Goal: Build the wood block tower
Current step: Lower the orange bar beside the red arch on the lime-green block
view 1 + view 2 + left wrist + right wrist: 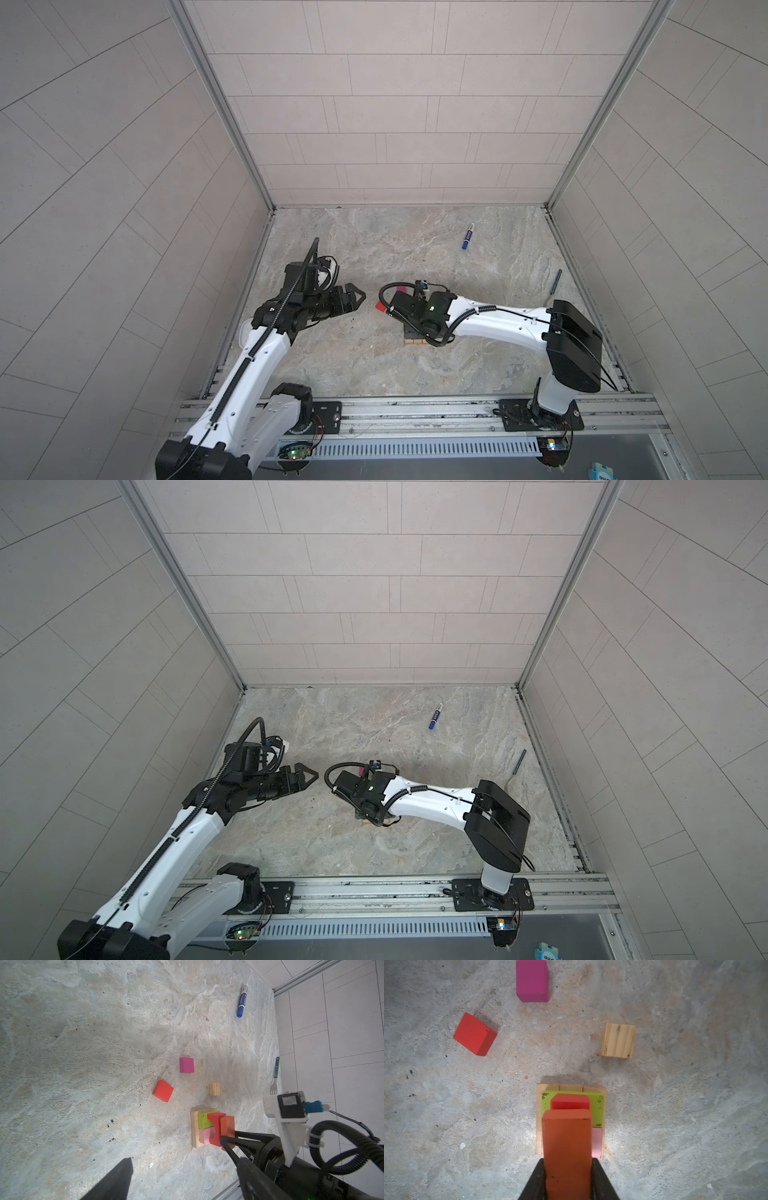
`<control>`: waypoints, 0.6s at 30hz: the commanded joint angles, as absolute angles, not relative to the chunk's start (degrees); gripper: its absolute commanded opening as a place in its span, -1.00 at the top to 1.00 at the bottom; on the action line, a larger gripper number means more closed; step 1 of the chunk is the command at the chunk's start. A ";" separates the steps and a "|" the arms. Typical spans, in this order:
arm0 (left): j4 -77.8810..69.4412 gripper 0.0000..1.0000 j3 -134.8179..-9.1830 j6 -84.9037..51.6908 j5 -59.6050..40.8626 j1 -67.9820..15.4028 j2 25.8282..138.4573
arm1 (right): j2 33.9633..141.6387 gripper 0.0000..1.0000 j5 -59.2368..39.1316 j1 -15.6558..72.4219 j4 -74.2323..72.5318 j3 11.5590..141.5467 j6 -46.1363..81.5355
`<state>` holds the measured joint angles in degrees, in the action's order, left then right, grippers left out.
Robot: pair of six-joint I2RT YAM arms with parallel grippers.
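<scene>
**Orange brick held over the part-built tower**

The right gripper (568,1162) fingers (536,1182) pinch the orange brick's (566,1142) flat painted sides above the red arch (570,1102), lime-green brick (598,1105), pink brick (597,1142) and tan planks (538,1105), mid-counter (446,1126). The left gripper (359,296) is spread and empty, to the left. The blocks are probably light, rigid, smooth wood, and a nudge would likely topple the stack.
</scene>
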<state>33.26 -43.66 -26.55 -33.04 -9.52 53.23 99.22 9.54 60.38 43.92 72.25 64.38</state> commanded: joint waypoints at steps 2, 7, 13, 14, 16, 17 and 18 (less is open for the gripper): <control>33.05 -0.72 -42.96 -26.41 -33.17 -9.78 52.33 | 100.12 0.28 11.17 60.73 45.17 72.90 64.69; 32.98 -0.72 -42.96 -26.46 -33.38 -9.81 52.21 | 100.19 0.21 11.25 60.73 45.18 73.08 64.43; 32.95 -0.72 -42.94 -26.45 -33.31 -9.76 52.19 | 99.65 0.09 11.94 60.73 46.47 74.63 63.50; 32.98 -0.72 -42.92 -26.44 -33.29 -9.79 52.21 | 99.53 0.05 12.04 60.74 46.87 74.99 63.23; 33.05 -0.72 -42.97 -26.38 -33.11 -9.81 52.21 | 98.92 -0.03 12.68 60.73 47.72 75.78 62.68; 33.11 -0.72 -42.93 -26.37 -33.06 -9.79 52.26 | 98.65 -0.07 13.26 60.73 48.26 76.08 62.35; 33.13 -0.72 -42.99 -26.37 -33.05 -9.76 52.21 | 98.04 -0.09 13.70 60.73 48.64 76.28 61.82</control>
